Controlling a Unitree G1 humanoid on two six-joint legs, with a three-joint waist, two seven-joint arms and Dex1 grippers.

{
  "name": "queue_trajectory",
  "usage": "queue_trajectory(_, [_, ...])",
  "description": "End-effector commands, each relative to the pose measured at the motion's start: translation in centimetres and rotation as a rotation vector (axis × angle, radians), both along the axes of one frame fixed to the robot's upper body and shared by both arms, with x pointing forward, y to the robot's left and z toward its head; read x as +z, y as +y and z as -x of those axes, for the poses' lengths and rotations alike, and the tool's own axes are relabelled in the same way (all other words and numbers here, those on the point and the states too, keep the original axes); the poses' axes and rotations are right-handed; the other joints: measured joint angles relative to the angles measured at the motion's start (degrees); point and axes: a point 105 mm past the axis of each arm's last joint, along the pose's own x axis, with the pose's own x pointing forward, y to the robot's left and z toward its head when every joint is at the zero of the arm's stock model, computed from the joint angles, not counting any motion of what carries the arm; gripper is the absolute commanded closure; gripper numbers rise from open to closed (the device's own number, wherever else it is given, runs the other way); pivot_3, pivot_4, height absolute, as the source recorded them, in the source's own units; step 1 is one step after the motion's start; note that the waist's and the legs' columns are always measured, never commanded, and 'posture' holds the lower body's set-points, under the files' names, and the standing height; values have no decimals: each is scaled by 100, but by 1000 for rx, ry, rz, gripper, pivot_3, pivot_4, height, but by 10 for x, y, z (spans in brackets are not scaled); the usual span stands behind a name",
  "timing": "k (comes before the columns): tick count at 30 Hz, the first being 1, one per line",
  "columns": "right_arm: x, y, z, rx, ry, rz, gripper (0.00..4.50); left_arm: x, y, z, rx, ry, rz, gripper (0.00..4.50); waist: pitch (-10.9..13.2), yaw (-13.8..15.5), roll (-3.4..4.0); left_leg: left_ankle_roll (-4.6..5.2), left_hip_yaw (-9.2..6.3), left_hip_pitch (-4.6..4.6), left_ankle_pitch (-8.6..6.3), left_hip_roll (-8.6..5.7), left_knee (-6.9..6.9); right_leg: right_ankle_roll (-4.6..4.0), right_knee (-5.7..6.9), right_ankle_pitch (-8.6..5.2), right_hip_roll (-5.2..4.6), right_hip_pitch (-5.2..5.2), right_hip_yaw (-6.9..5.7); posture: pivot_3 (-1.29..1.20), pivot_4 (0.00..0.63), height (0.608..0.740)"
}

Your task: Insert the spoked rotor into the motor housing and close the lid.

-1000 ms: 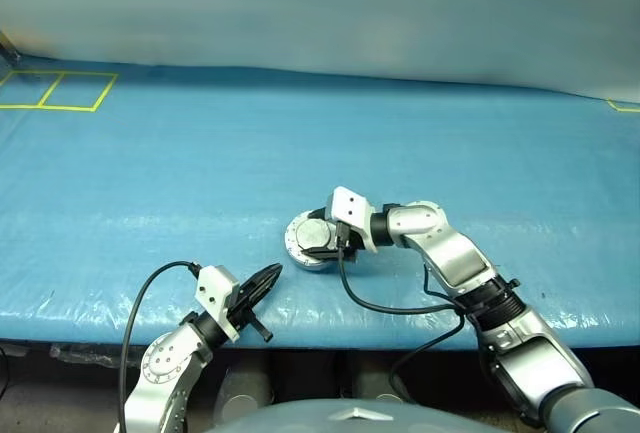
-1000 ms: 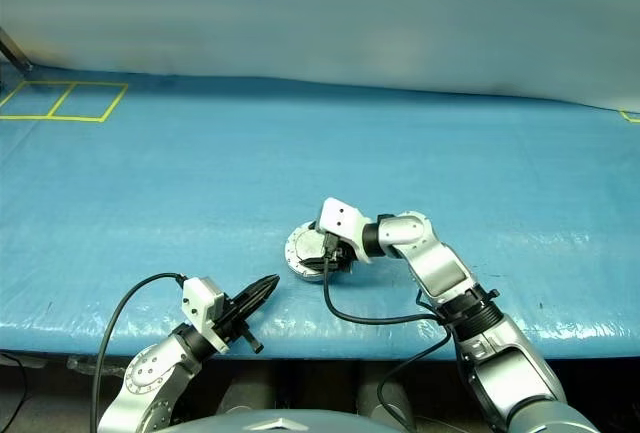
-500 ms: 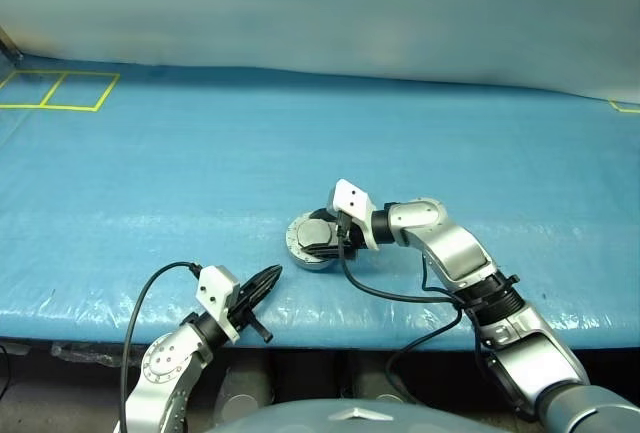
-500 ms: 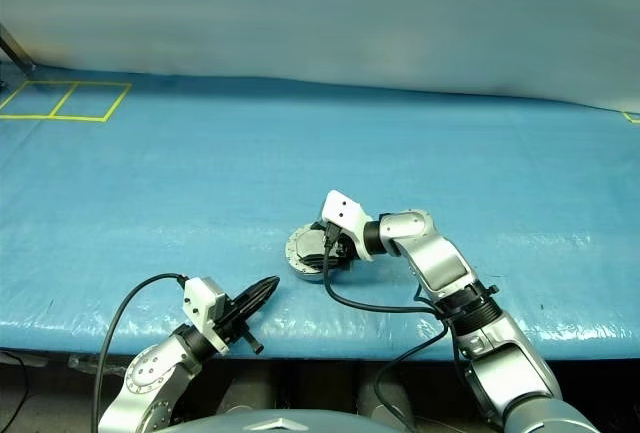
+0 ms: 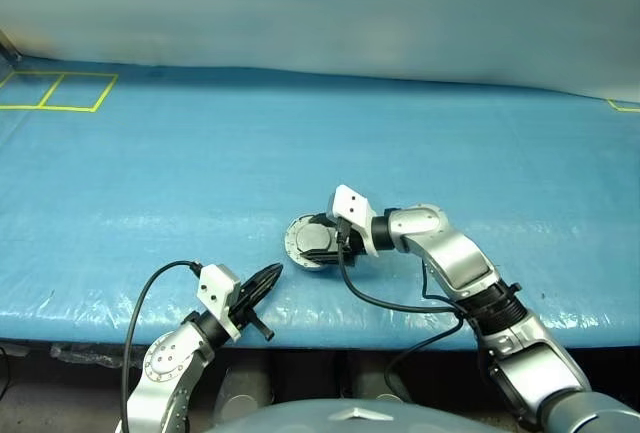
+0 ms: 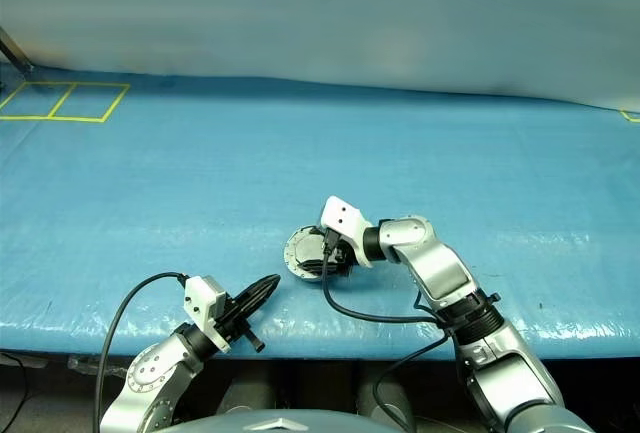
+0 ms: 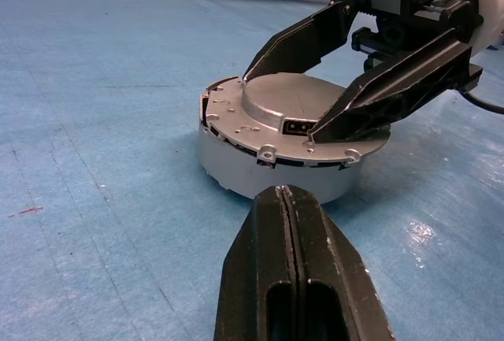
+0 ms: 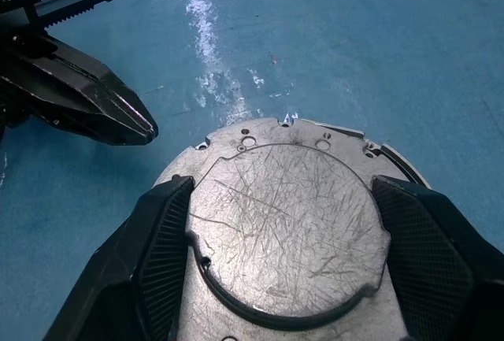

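Two fingers of the right gripper [image 7: 335, 81] are straddling the lid's [image 8: 287, 227] raised centre, pressing it onto the motor housing [image 7: 236, 169] near the table's [image 5: 150, 173] front edge; the left gripper [image 7: 289, 199], pressed together, is waiting beside.

The right gripper [image 6: 322, 255] reaches leftward from its silver arm and sits over the motor housing [image 6: 303, 253], a round silver piece on the blue table cover [image 6: 300, 153]. Its black fingers lie on the housing's top (whether they squeeze it cannot be made out from here). A black cable [image 6: 370, 315] loops off the wrist. Nearer the table's front edge, well apart from the right gripper, the left gripper [image 6: 265, 291] points toward the housing, fingers pressed together.
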Motion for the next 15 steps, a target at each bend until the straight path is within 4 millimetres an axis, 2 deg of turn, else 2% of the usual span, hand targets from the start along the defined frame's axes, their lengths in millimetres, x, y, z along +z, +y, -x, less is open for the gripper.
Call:
queue_trajectory(1, [-3, 6, 2, 7, -34, -30, 1235, 7, -3, 0, -12, -27, 8, 4500, 0, -4, -1, 0, 0, 0, 0, 0, 0, 0, 0, 0, 0, 0, 0, 0, 150, 740])
queue_trajectory(4, [10, 10, -1, 27, -121, -94, 1235, 7, -2, -1, -11, -27, 6, 4500, 1, -25, 0, 0, 0, 0, 0, 2, 0, 21, 2, -14, 3, -2, 1, 0, 150, 740])
queue_trajectory(15, [13, 9, -6, 91, -116, -16, 1235, 7, -2, -2, -19, -28, 10, 4500, 5, -7, -2, -1, 0, -4, 1, 0, -1, -3, 5, -2, 1, -7, 0, 0, 150, 740])
